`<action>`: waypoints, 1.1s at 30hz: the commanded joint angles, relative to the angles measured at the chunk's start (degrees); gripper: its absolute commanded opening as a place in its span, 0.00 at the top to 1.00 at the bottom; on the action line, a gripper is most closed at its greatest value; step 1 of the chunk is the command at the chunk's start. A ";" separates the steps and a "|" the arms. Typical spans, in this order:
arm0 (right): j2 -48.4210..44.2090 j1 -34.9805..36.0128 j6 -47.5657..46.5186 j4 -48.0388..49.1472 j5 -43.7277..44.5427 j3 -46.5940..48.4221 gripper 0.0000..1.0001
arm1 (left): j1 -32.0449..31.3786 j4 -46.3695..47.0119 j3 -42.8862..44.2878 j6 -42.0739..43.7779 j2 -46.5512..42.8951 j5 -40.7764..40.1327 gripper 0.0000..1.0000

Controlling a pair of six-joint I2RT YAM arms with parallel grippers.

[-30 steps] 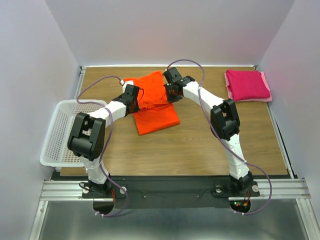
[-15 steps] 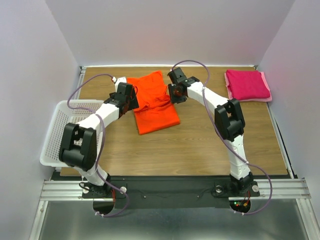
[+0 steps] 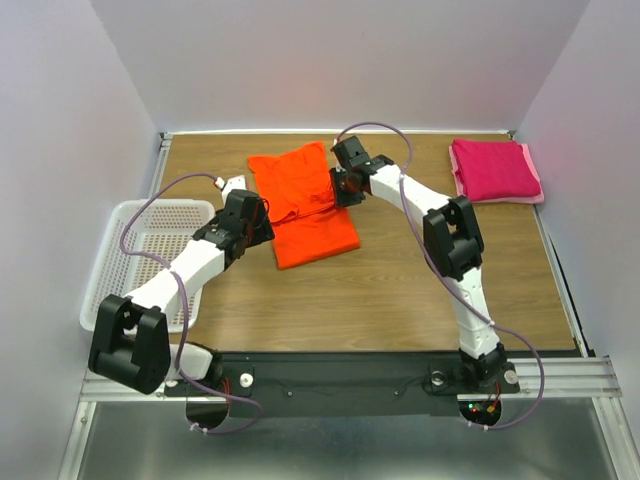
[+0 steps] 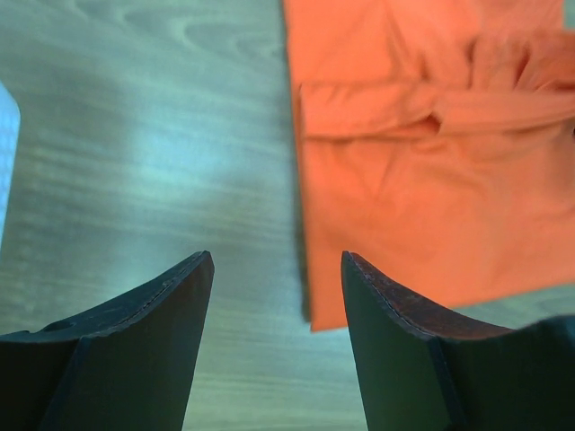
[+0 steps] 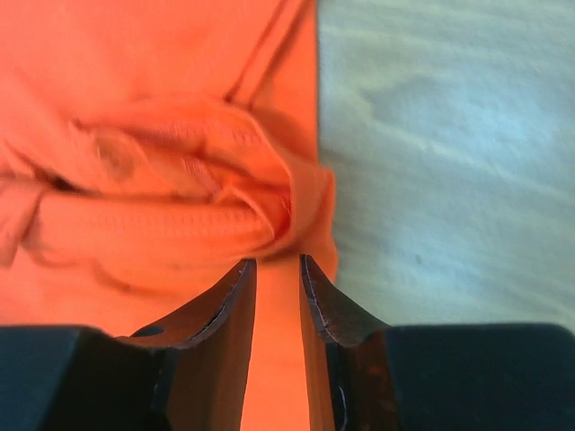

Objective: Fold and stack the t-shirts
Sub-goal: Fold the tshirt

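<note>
Left end effector (image 4: 274, 265) withdrawn, 1 orange t-shirt (image 3: 305, 205), 1 pink t-shirt (image 3: 492, 170)

We see two slim arms bolted to a black base plate (image 3: 340, 382). The left arm (image 3: 195, 265), at the plate's left end, and the right arm (image 3: 462, 300), at its right end, share one build: white tubular links joined by chunky black joint housings. A thin grey-purple left cable (image 3: 150, 198) loops along the left arm, and a matching right cable (image 3: 375, 123) runs along the right arm. Small red and green lights (image 3: 480, 407) glow just below the plate's right end. The left gripper (image 4: 274, 260) has two dark wedge-shaped fingers (image 4: 135, 332) that taper to blunt tips. On the right gripper (image 5: 277, 262) the fingers (image 5: 211, 319) are dark with rust-brown inner faces.
</note>
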 commanded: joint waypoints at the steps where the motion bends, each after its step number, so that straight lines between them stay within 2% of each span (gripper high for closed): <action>1: 3.39 0.48 0.19 3.08 -1.29 5.82 0.69 | -0.23 -1.25 -1.37 -0.99 -3.00 0.16 0.30; 13: 12.88 -0.31 3.25 3.61 2.48 23.48 0.68 | -1.90 -1.08 -0.59 -1.16 0.07 2.36 0.29; 17: 11.58 -1.10 5.37 3.87 2.40 23.68 0.63 | -3.48 -0.03 1.95 -1.52 3.84 2.80 0.29; 18: 9.49 -1.10 5.11 4.05 2.49 21.76 0.62 | -4.01 0.15 2.57 -1.52 4.81 2.80 0.29; 22: 1.50 -1.19 3.18 4.58 3.80 13.76 0.47 | -5.24 0.95 6.44 -2.13 10.35 2.01 0.32; 26: -7.57 -1.45 2.12 5.46 5.30 2.60 0.29 | -6.21 1.56 11.36 -3.53 17.21 0.95 0.44; 29: -14.51 -1.62 2.21 6.51 6.53 -6.37 0.21 | -6.56 2.35 13.73 -4.50 20.37 0.25 0.55; 33: -22.41 -1.80 2.12 7.82 8.63 -16.83 0.21 | -6.83 2.70 16.02 -4.94 23.89 0.34 0.60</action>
